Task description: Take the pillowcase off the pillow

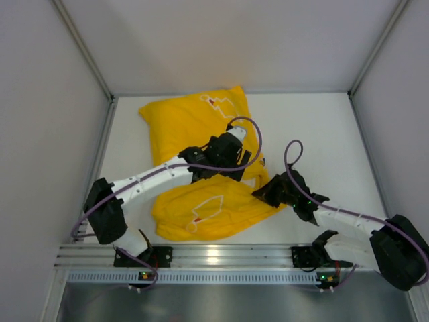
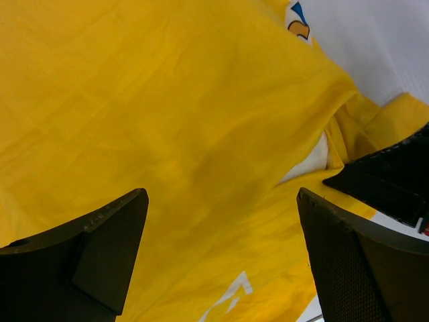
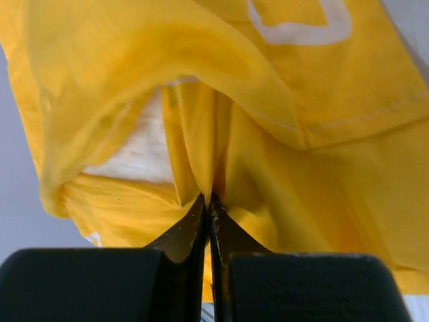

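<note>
The bright yellow pillowcase point(image 1: 194, 208) lies crumpled across the middle of the table, white outline print facing up. The pillow is inside it. Only slivers of cream show through the opening, in the right wrist view point(image 3: 134, 157) and the left wrist view point(image 2: 312, 161). My left gripper point(image 1: 231, 157) is open over the middle of the case, and its fingers point(image 2: 107, 248) straddle yellow fabric point(image 2: 201, 134). My right gripper point(image 1: 266, 191) is at the case's right edge. Its jaws are shut on a pinched fold of the yellow fabric point(image 3: 201, 154) next to the opening.
The white table point(image 1: 315, 134) is walled by panels at the back and on both sides. The aluminium rail point(image 1: 221, 255) holding the arm bases runs along the near edge. The left arm point(image 1: 147, 181) lies across the pillowcase.
</note>
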### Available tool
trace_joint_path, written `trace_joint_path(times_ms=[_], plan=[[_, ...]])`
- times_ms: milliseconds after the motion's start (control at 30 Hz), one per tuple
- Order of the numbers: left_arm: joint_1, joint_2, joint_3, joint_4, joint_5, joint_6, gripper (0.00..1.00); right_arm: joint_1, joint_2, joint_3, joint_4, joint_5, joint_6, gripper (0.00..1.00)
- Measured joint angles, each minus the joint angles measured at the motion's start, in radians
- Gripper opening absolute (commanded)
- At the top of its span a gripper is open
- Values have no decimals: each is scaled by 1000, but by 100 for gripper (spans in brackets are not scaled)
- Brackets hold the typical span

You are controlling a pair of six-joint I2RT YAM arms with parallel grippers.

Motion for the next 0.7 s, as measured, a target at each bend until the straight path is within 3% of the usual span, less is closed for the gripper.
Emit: trace_joint_path(times_ms=[167, 400, 467, 533, 567, 600, 667, 700], plan=[[0, 108, 11, 0, 37, 60, 83, 9, -106, -92, 3, 3, 0, 0], [-5, 216, 14, 0, 45, 108, 76, 10, -135, -117, -10, 3, -5, 0], [-8, 219, 19, 0, 44, 116, 69, 10, -136, -117, -10, 2, -10, 0], [-13, 227, 29, 0, 39, 115, 54, 10, -136, -117, -9, -2, -13, 0], [-14, 231, 34, 3, 37, 115, 48, 10, -136, -117, -9, -7, -16, 10], [-16, 233, 34, 6, 35, 113, 41, 10, -137, -117, -10, -12, -19, 26], [-21, 232, 34, 7, 24, 105, 7, 11, -155, -117, -18, -24, -32, 59], [-22, 232, 34, 8, 14, 103, 0, 11, -172, -117, -25, -28, -34, 67]])
